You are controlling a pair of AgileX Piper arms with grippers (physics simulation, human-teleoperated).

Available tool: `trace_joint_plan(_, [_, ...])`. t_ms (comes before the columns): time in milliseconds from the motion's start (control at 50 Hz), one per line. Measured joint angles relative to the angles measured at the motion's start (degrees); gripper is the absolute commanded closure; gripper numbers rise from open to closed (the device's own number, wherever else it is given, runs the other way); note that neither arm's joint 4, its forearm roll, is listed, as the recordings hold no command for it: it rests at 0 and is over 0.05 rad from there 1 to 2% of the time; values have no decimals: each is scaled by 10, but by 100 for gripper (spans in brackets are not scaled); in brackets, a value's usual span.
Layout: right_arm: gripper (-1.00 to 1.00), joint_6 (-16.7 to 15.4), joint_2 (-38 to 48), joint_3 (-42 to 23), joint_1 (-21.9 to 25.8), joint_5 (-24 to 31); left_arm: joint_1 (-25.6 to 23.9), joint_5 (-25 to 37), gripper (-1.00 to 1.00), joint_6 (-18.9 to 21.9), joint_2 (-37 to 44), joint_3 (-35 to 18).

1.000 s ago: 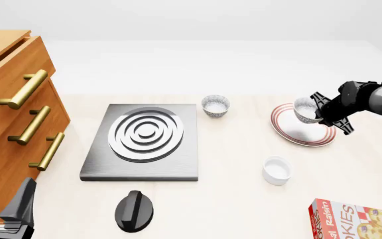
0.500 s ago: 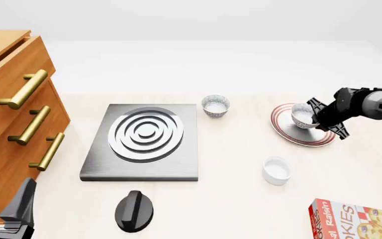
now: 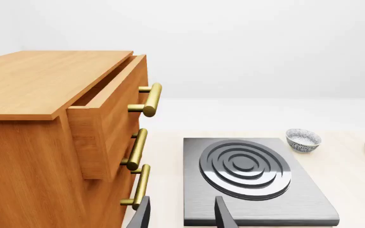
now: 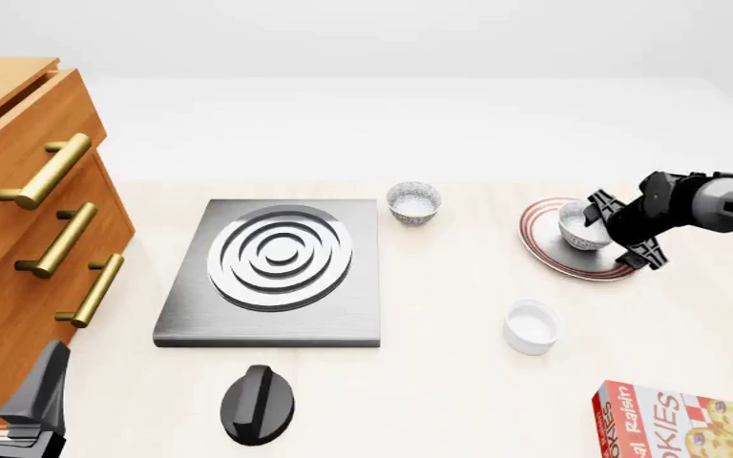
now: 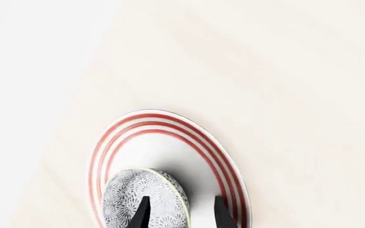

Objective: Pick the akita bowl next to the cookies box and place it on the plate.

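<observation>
My right pincer (image 4: 617, 233) grips the akita bowl (image 4: 580, 224) by its rim, one finger inside and one outside. The plate (image 4: 545, 250) lies directly beneath, apparently touching the bowl's base, so I judge letting go comes next. The left pincer (image 3: 181, 214) is parked far off, fingers parted, gripping nothing.

Front view: cookies box (image 4: 685, 423) cut off at lower-right corner; left gripper (image 4: 10, 405) cropped at lower left. Right wrist view: akita bowl (image 5: 146, 202) cropped by bottom edge.
</observation>
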Motion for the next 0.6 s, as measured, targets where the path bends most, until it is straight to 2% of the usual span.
trace_joint_plan(600, [-100, 9, -58, 62, 1, -22, 0, 0, -100, 0, 0, 0])
